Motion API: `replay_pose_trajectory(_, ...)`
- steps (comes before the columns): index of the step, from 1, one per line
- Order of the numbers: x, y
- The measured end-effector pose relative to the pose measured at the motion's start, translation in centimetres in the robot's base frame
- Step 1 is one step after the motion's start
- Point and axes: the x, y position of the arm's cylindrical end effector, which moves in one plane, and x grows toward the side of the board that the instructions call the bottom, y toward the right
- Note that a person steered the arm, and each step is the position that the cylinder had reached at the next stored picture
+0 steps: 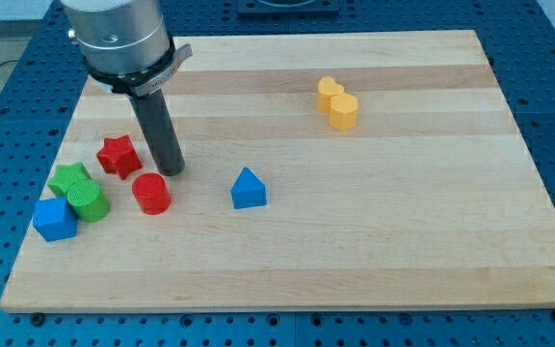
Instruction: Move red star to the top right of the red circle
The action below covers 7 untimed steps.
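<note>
The red star (pixel 118 156) lies at the view's left on the wooden board (pixel 403 231). The red circle (pixel 150 193) sits just below and to the right of it. My tip (pixel 171 172) rests on the board just to the right of the red star and just above and to the right of the red circle, close to both. I cannot tell whether it touches either.
A green star (pixel 68 178), a green circle (pixel 88 201) and a blue cube (pixel 54 220) cluster at the left edge. A blue triangle block (pixel 248 189) lies right of the red circle. Two yellow blocks (pixel 337 103) sit toward the top right.
</note>
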Motion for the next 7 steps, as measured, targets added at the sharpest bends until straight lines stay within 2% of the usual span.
replay_pose_trajectory(1, -5.1, 0.1)
replay_pose_trajectory(2, -10.0, -3.4)
replay_pose_trajectory(3, -8.4, -13.5)
replay_pose_trajectory(4, -6.5, -15.5)
replay_pose_trajectory(5, -3.6, -13.3)
replay_pose_trajectory(6, -2.4, -8.3)
replay_pose_trajectory(7, -2.4, -0.2)
